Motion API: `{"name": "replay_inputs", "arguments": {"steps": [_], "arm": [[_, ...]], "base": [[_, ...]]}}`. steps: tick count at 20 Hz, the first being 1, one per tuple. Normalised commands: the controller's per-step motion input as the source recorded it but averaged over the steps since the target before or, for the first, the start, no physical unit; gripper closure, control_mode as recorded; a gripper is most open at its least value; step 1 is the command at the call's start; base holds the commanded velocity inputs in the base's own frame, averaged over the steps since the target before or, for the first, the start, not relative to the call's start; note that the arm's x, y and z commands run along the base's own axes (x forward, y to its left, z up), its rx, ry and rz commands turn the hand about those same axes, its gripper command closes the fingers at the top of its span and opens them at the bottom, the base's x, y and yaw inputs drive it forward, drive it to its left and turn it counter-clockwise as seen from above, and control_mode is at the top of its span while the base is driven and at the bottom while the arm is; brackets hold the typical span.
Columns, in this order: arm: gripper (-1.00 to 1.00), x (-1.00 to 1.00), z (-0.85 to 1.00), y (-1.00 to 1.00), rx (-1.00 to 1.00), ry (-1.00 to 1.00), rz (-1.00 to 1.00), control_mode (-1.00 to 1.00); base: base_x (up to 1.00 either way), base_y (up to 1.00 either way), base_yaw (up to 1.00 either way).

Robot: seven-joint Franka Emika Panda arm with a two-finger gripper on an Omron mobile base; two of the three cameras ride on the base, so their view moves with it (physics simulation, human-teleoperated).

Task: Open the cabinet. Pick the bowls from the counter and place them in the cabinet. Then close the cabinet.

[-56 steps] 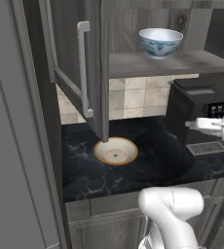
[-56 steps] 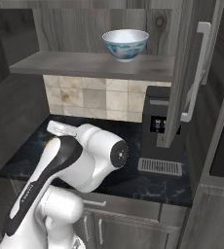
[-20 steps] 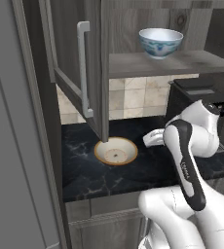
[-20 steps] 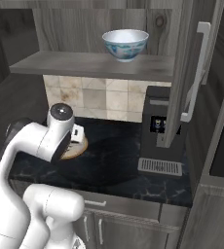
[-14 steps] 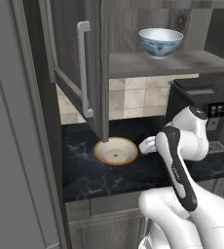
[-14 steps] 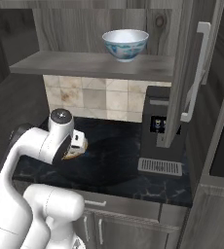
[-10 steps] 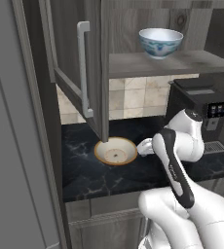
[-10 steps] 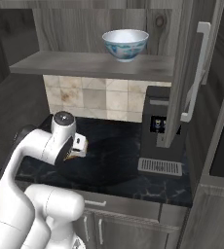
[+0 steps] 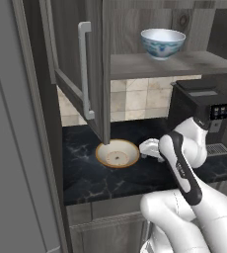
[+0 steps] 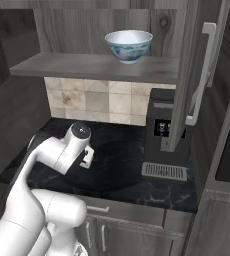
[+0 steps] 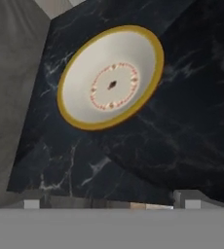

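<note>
The cabinet stands open, its left door (image 9: 68, 49) and right door (image 10: 187, 75) both swung out. On its wooden shelf (image 9: 135, 65) sits the deep white bowl with a blue pattern (image 9: 162, 43) (image 10: 128, 45). The shallow cream bowl with an orange-brown rim (image 9: 118, 154) (image 11: 111, 78) lies upright on the black counter (image 9: 86, 173), under the left door's edge. My gripper (image 9: 143, 148) (image 11: 111, 204) hovers just right of that bowl, a little above the counter. It is open and holds nothing, its two tips far apart. In the right base view my arm hides the cream bowl.
A black coffee machine (image 9: 199, 106) (image 10: 162, 125) stands on the counter's right, with a drip grille (image 10: 164, 171) in front. A beige tiled backsplash (image 10: 92, 102) runs behind. A tall grey panel (image 9: 12, 148) bounds the left side. The left door's silver bar handle (image 9: 86, 69) hangs over the bowl.
My arm has swung from beside the coffee machine leftward and down, bringing the gripper close to the cream bowl. Both bowls and both doors have stayed put.
</note>
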Motion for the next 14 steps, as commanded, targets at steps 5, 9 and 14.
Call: {"name": "replay_inputs", "arguments": {"steps": [5, 9, 14], "arm": [[-1.0, 0.19, -0.12, 0.01, 0.0, 0.0, -0.02, -1.0], [-1.0, 0.31, -0.2, 0.0, 0.0, 0.0, -0.01, -1.0], [-1.0, 0.43, -0.19, 0.0, 0.0, 0.0, -0.01, -1.0]], "base": [[0.0, 0.0, 0.0], [0.0, 0.0, 0.0], [0.0, 0.0, 0.0]]}}
